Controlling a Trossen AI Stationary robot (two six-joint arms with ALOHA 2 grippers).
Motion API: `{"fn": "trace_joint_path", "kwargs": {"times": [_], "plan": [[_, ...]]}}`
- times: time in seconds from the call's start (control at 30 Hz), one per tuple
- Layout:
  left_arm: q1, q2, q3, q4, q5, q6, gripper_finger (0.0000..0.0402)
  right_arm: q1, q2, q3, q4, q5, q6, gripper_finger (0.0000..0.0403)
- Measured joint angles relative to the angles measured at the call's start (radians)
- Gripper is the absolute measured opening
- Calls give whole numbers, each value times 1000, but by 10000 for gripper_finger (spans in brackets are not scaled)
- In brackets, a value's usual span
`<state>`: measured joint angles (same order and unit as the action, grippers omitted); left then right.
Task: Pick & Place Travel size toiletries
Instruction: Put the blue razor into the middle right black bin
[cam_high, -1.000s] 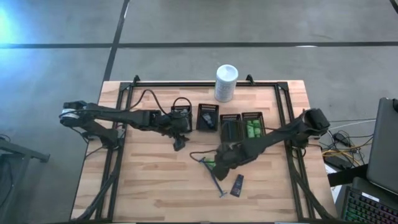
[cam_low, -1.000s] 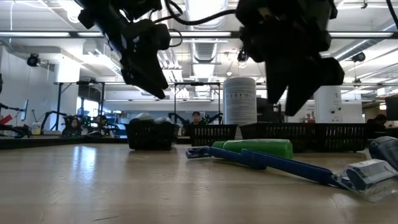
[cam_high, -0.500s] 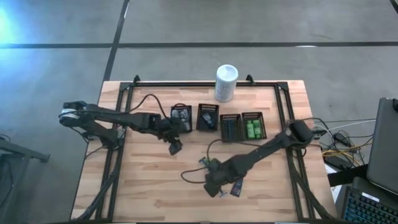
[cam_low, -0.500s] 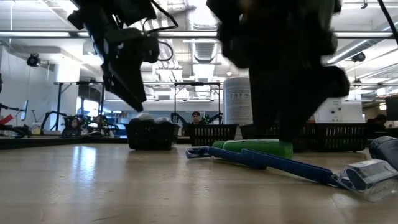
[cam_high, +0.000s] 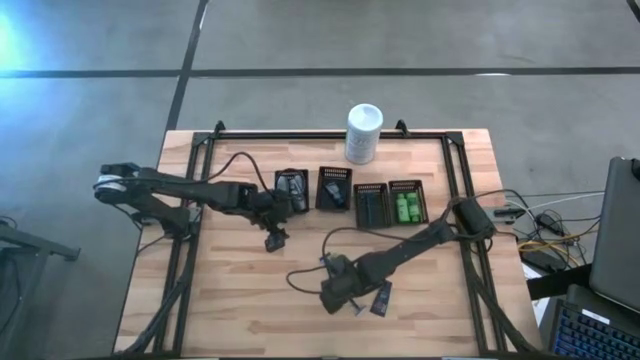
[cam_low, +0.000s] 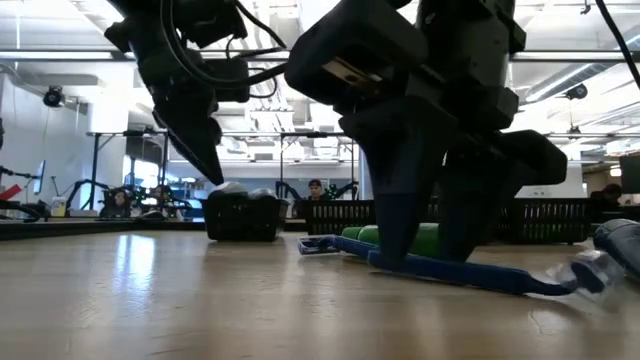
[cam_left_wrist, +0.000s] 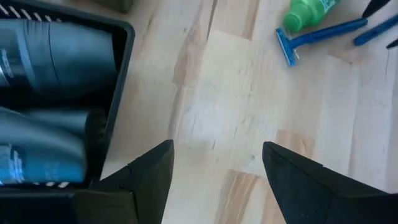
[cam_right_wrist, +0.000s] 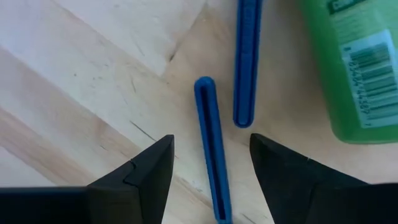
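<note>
Two thin blue razors (cam_right_wrist: 213, 143) lie on the wooden desk (cam_high: 240, 300) near its front middle, their handles almost parallel, with a green bottle (cam_right_wrist: 348, 62) on its side just beside them (the right wrist view shows its label and barcode). A small black flat tube (cam_high: 381, 298) lies next to them on the desk. The right gripper (cam_high: 338, 293) stands low over the razors, its fingers (cam_right_wrist: 134, 171) spread apart on either side of one razor handle, gripping nothing. The left gripper (cam_high: 273, 238) hangs above bare desk just in front of a black tray (cam_high: 290, 189) that holds grey bottles (cam_left_wrist: 43, 56); its fingers (cam_left_wrist: 152, 171) are likewise parted and empty. Three more black trays (cam_high: 370, 205) sit in a row behind, one holding green bottles (cam_high: 407, 209). A white container (cam_high: 363, 133) stands at the back edge.
</note>
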<state>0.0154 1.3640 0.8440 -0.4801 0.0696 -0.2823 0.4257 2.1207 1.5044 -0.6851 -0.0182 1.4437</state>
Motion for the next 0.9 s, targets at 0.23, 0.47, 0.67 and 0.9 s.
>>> {"fn": "trace_joint_path", "kwargs": {"times": [0.23,0.47,0.67,0.9], "plan": [[0,-8,0,0,0,127,250,2,11,3,-13,-1,-45,174],[0,-9,0,0,-1,190,250,2,35,3,-29,-9,-202,112],[0,-9,0,-1,-1,202,250,1,28,5,-49,-87,-263,29],[0,-11,0,1,-2,202,250,16,2,0,-23,-237,-273,18]]}}
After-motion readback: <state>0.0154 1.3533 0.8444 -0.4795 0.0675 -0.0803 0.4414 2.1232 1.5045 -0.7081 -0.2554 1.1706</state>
